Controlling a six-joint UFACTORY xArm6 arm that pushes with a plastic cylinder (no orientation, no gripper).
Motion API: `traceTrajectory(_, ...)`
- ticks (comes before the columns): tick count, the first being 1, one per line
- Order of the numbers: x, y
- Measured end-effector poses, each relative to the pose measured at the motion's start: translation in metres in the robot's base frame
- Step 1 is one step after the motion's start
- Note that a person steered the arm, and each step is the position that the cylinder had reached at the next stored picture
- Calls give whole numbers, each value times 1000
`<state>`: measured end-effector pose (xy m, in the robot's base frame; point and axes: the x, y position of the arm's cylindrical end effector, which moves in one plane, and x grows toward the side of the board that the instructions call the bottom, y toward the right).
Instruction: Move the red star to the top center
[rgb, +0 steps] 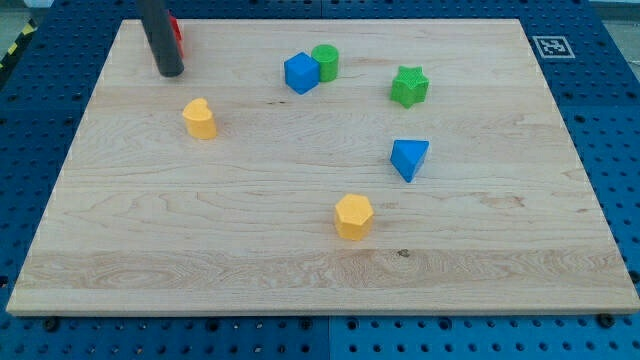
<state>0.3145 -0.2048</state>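
The red star (177, 33) sits near the board's top left corner, mostly hidden behind my dark rod, so only a red sliver shows on the rod's right side. My tip (170, 72) rests on the board just below and to the left of that red sliver, close to or touching the block. Another red block lies right against it, also mostly hidden; the other blocks lie apart from it, further right and lower.
A yellow block (201, 118) lies below the tip. A blue cube (300, 73) touches a green cylinder (326, 62) at top center. A green star (409, 87), a blue triangular block (409, 158) and a yellow hexagon (353, 216) lie to the right. The wooden board (150, 260) has blue pegboard around it.
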Motion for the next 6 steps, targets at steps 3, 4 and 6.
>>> traceTrajectory(3, 26, -3)
traceTrajectory(4, 21, -1)
traceTrajectory(6, 8, 80)
